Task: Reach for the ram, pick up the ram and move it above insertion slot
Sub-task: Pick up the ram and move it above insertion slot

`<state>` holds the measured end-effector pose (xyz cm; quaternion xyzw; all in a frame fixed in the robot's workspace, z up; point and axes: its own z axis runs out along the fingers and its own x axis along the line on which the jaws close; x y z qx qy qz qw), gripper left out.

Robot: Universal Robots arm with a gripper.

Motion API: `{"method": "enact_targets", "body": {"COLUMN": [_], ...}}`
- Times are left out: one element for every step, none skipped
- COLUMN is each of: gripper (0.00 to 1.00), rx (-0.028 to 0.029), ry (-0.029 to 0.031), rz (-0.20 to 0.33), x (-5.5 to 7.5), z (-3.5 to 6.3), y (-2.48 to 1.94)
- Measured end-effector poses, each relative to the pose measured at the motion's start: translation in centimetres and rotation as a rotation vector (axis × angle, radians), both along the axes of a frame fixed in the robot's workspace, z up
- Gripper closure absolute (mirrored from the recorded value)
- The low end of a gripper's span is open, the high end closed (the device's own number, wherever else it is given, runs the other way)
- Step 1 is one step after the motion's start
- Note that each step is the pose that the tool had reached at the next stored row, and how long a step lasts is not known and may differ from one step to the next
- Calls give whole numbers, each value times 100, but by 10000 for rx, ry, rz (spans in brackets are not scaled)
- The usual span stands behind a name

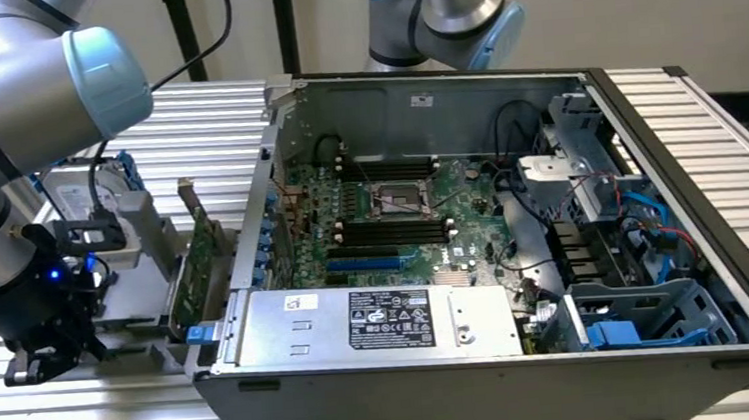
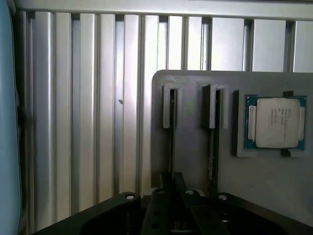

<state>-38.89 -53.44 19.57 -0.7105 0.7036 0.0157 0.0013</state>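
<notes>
Gripper (image 2: 172, 180) closed on nothing — the ram (image 2: 172, 134) edge-on, not between its jaws (in the grey holder (image 2: 191, 152)).

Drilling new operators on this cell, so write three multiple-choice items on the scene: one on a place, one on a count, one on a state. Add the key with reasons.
1. Where is the gripper relative to the computer case?
A. Deep inside it.
B. Outside it, at the grey holder, on the exterior view's left.
C. Behind it, by the wall.

2. How many narrow slots does the grey holder have beside the processor chip?
A. One.
B. Two.
C. Four.

3. What state is the computer case in?
A. Open, motherboard exposed.
B. Shut by a side panel.
C. Turned open side down.

Key:
1 B: the gripper hangs low beside the case, over the holder.
2 B: two slots stand side by side, and the gripper lines up with the ram in one.
3 A: the motherboard lies in plain view.
</notes>
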Motion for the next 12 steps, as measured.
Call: {"method": "enact_targets", "body": {"gripper": [86, 86, 86, 86, 86, 86, 86, 86, 86, 86, 86, 86], "rx": [-30, -57, -85, -112, -130, -134, -136, -137, -137, -137, -137, -137], "ry": [1, 2, 3, 4, 4, 5, 5, 5, 5, 5, 5, 5], "rz": [0, 0, 0, 0, 0, 1, 0, 0, 0, 0, 0, -1], "x": [0, 0, 0, 0, 0, 0, -1, -1, -1, -1, 0, 0], "z": [0, 0, 0, 0, 1, 1, 1, 1, 1, 1, 1, 2], "y": [0, -1, -1, -1, -1, -1, -1, -1, -1, -1, 0, 0]}}
